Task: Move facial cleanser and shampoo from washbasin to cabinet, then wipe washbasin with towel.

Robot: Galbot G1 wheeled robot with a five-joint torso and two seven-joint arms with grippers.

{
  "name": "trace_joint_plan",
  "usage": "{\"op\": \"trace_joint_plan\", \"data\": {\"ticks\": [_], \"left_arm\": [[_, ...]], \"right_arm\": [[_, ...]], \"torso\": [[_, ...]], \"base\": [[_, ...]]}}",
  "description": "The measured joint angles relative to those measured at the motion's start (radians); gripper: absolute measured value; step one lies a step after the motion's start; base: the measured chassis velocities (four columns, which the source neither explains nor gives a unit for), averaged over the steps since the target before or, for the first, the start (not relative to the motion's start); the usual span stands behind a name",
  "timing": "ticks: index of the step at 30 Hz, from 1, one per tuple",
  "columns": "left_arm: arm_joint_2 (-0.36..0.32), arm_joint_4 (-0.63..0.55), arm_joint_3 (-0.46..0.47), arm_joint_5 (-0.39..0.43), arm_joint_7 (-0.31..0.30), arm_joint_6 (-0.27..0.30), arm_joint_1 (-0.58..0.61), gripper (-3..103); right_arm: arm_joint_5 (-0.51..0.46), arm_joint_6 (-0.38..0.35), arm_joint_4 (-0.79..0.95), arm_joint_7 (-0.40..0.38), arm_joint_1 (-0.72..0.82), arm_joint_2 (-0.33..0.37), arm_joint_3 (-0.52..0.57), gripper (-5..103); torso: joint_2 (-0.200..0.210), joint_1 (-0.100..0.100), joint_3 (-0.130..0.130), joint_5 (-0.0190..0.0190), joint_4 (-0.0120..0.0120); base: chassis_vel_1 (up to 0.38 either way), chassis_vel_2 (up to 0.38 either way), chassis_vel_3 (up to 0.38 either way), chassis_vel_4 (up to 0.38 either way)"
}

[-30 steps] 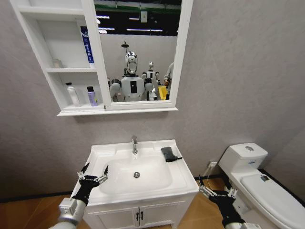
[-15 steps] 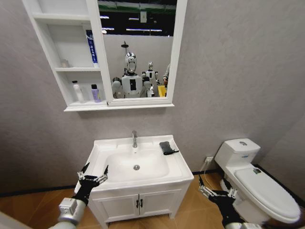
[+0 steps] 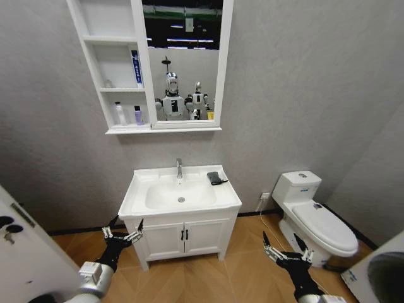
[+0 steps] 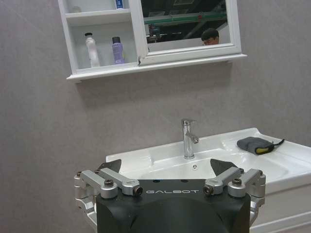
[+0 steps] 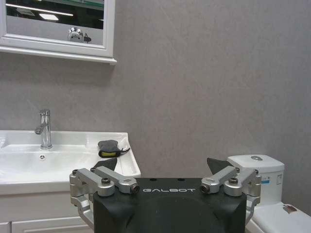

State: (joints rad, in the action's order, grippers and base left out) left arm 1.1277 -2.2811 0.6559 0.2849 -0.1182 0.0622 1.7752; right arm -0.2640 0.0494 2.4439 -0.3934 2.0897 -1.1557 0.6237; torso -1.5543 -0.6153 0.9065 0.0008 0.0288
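Your robot backs well off washbasin [image 3: 180, 197]; bottles [image 3: 120, 113] on cabinet [image 3: 117, 88], towel [image 3: 216, 178] unwiped, left gripper [image 3: 123, 235] and right gripper [image 3: 285, 252] both wide, empty.

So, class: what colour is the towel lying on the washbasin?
Dark grey, with a yellow patch; the towel on the washbasin shows best in the left wrist view.

Left end effector [image 3: 124, 232] and right end effector [image 3: 285, 249] held low, fingers spread.

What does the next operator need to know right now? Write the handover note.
Left gripper: open, empty, low in front of the washbasin unit.
Right gripper: open, empty, low near the white toilet.
White and purple bottles stand on the white wall cabinet's bottom shelf.
Small dark grey folded towel lies on the white ceramic washbasin's back right corner.
Left: wiping; towel not in either gripper.
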Motion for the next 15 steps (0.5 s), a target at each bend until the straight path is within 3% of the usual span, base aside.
{"op": "trace_joint_plan", "data": {"ticks": [1, 5, 6, 7, 8, 10, 11, 12, 14, 15], "left_arm": [[0.000, 0.000, 0.000, 0.000, 0.000, 0.000, 0.000, 100], [0.000, 0.000, 0.000, 0.000, 0.000, 0.000, 0.000, 100], [0.000, 0.000, 0.000, 0.000, 0.000, 0.000, 0.000, 100], [0.000, 0.000, 0.000, 0.000, 0.000, 0.000, 0.000, 100], [0.000, 0.000, 0.000, 0.000, 0.000, 0.000, 0.000, 100], [0.000, 0.000, 0.000, 0.000, 0.000, 0.000, 0.000, 100], [0.000, 0.000, 0.000, 0.000, 0.000, 0.000, 0.000, 100], [0.000, 0.000, 0.000, 0.000, 0.000, 0.000, 0.000, 100], [0.000, 0.000, 0.000, 0.000, 0.000, 0.000, 0.000, 100], [0.000, 0.000, 0.000, 0.000, 0.000, 0.000, 0.000, 100]], "right_arm": [[0.000, 0.000, 0.000, 0.000, 0.000, 0.000, 0.000, 100], [0.000, 0.000, 0.000, 0.000, 0.000, 0.000, 0.000, 100], [0.000, 0.000, 0.000, 0.000, 0.000, 0.000, 0.000, 100], [0.000, 0.000, 0.000, 0.000, 0.000, 0.000, 0.000, 100], [0.000, 0.000, 0.000, 0.000, 0.000, 0.000, 0.000, 100], [0.000, 0.000, 0.000, 0.000, 0.000, 0.000, 0.000, 100], [0.000, 0.000, 0.000, 0.000, 0.000, 0.000, 0.000, 100], [0.000, 0.000, 0.000, 0.000, 0.000, 0.000, 0.000, 100], [0.000, 0.000, 0.000, 0.000, 0.000, 0.000, 0.000, 100], [0.000, 0.000, 0.000, 0.000, 0.000, 0.000, 0.000, 100]], "torso": [[0.000, 0.000, 0.000, -0.0027, 0.0001], [0.000, 0.000, 0.000, 0.0010, -0.0001], [0.000, 0.000, 0.000, -0.0020, 0.0001], [0.000, 0.000, 0.000, -0.0026, -0.0001], [0.000, 0.000, 0.000, 0.0002, 0.0000], [0.000, 0.000, 0.000, 0.0004, -0.0001], [0.000, 0.000, 0.000, -0.0025, 0.0001], [0.000, 0.000, 0.000, -0.0025, 0.0001], [0.000, 0.000, 0.000, -0.0020, 0.0001], [0.000, 0.000, 0.000, 0.0010, -0.0001]], "base": [[0.322, -0.391, -0.331, 0.358], [0.398, -0.364, -0.353, 0.347], [0.345, -0.341, -0.304, 0.351], [0.308, -0.341, -0.304, 0.347], [0.370, -0.311, -0.355, 0.327], [0.351, -0.338, -0.353, 0.327], [0.332, -0.366, -0.324, 0.347], [0.332, -0.366, -0.324, 0.347], [0.336, -0.376, -0.324, 0.350], [0.322, -0.304, -0.300, 0.350]]}}
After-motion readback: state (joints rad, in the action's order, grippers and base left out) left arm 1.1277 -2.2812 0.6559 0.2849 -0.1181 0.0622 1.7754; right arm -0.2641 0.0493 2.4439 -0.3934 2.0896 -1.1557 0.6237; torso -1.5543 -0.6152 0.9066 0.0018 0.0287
